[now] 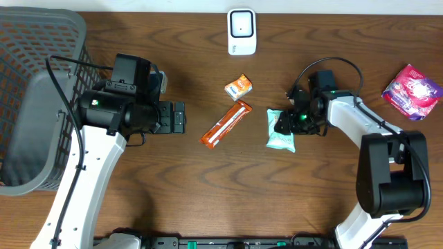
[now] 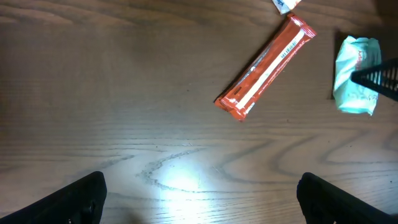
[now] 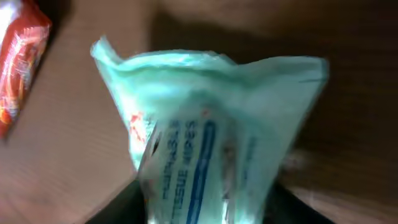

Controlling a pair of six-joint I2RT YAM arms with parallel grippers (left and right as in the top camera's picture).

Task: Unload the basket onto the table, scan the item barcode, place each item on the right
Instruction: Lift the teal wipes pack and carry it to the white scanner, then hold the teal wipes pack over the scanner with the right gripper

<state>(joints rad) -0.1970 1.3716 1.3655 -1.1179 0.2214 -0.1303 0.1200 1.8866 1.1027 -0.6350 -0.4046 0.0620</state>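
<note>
Basket (image 1: 41,41) stands left, well apart from mint packet (image 1: 280,142).

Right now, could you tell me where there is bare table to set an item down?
Bare table runs along the front edge, below the bar. More lies between scanner and pink packet. Crowded: the centre, around bar, pouch and right gripper.

blue print on the mint packet (image 3: 211,124) is partly readable.
</note>
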